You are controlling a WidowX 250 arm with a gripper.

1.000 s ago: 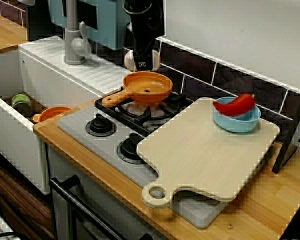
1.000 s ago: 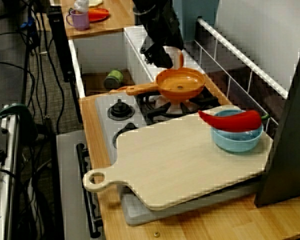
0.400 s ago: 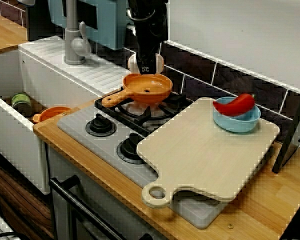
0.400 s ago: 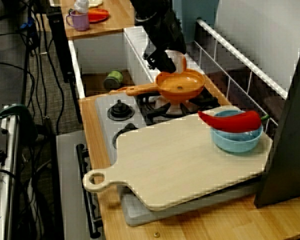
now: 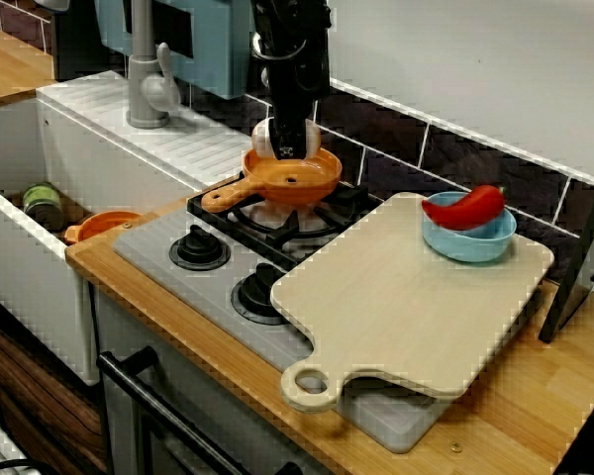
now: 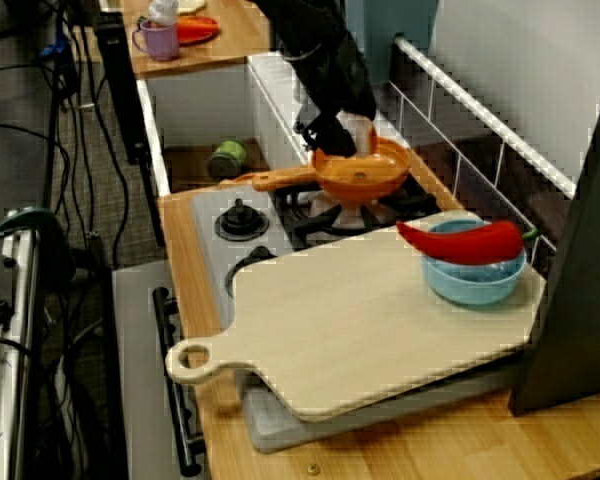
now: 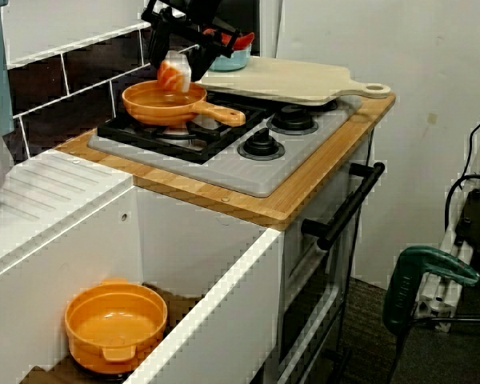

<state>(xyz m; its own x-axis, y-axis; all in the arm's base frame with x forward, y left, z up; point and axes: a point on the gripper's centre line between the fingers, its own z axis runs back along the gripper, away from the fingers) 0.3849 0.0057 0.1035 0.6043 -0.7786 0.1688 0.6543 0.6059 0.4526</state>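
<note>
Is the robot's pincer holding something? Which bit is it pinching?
Yes. The pincer grips a small white-and-orange thing by its sides. It hangs just over the orange pan. What the thing is cannot be told.

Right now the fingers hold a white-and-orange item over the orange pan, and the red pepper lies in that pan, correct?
No. The fingers hold the white-and-orange item over the orange pan, but the red pepper lies across the blue bowl, as the view facing the tiled wall shows.
</note>
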